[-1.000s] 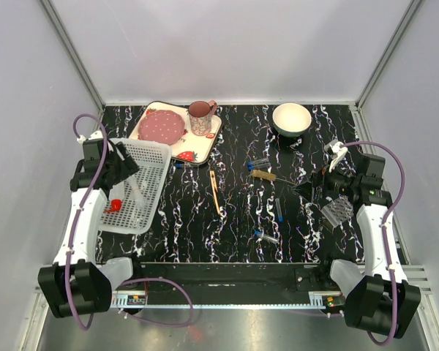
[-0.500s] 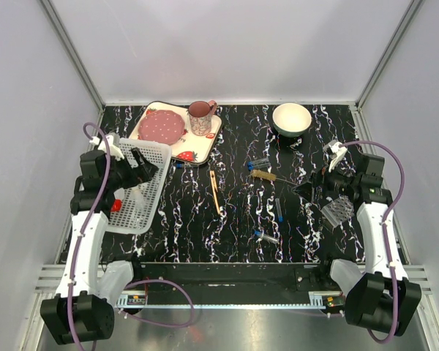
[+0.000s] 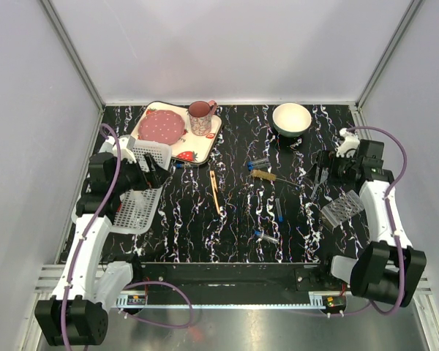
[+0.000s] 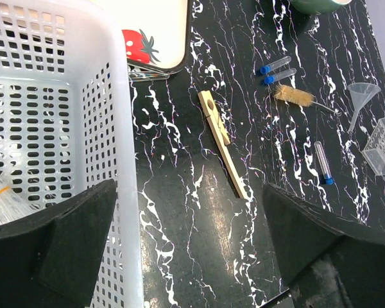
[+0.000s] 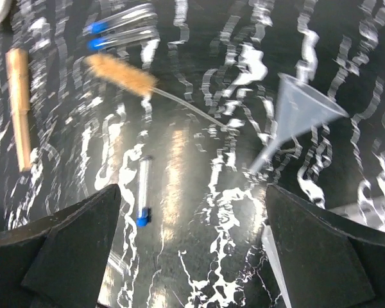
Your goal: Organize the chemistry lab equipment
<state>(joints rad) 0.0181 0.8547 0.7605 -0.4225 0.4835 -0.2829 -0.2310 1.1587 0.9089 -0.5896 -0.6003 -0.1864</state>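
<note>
White basket (image 4: 109, 115) partly loaded; test tubes (image 4: 277, 65), brush (image 4: 289, 95), funnel (image 5: 301, 106), wooden clamp (image 4: 221, 142) and tube rack (image 4: 382, 144) await sorting. Left gripper (image 4: 186, 244), right gripper (image 5: 192, 247): wide open, empty.

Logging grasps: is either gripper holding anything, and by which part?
Nothing is held. The left gripper and right gripper are both open, with nothing between their fingers.

The black, white-veined tabletop (image 3: 238, 135) carries a strawberry tray (image 3: 192, 153) at its far left corner, a white bowl (image 3: 291, 117) near the far right corner and a white basket (image 3: 132, 216) along the left edge. Around the middle lie a wooden peg (image 3: 216, 191), blue-capped tubes (image 3: 259, 163), a brush (image 3: 264, 175) and a funnel (image 5: 301, 106). A clear rack (image 3: 342, 208) sits near the right edge.
</note>
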